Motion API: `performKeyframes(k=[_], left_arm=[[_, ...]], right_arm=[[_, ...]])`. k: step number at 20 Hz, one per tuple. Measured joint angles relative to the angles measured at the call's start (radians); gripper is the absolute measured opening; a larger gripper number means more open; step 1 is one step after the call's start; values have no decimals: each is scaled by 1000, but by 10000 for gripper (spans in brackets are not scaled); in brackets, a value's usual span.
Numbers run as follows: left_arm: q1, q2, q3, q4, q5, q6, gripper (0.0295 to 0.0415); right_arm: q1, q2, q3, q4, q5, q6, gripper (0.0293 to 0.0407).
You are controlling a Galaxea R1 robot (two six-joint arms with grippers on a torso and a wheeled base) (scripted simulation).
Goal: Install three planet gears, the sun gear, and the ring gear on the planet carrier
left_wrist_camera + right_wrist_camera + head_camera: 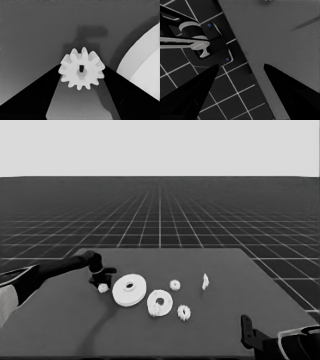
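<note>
Gripping a planet gear: left gripper fingers.

No text, label, number or sign can be read anywhere.

Thin white piece upright on dark table.

table: dark, flat | larger round part: left of centre | smaller round part: just right, nearer | gears: loose around them | thin white piece: farther right
</note>
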Motion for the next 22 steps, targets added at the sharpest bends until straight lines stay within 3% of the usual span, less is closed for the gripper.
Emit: performKeyframes(k=[3, 6, 10, 11, 13, 16, 20, 22], left_arm=[[-135, -75, 162, -59, 123, -69, 312], [-165, -80, 172, -78, 147, -72, 312], [-171, -80, 172, -82, 152, -72, 312], [-168, -27, 381, -35, 182, -426, 312], [-163, 287, 362, -19, 215, -642, 312], [-161, 455, 212, -21, 217, -644, 312], [-161, 492, 164, -22, 216, -634, 312], [-66, 515, 95, 63, 174, -597, 312]], right_arm=[[0, 0, 0, 0, 0, 0, 385], [0, 0, 0, 0, 0, 0, 385], [0, 0, 0, 0, 0, 0, 385], [0, 0, 0, 0, 0, 0, 385], [0, 0, 0, 0, 0, 0, 385], [0, 0, 0, 0, 0, 0, 385], [0, 0, 0, 0, 0, 0, 385], [0, 0, 0, 0, 0, 0, 385]])
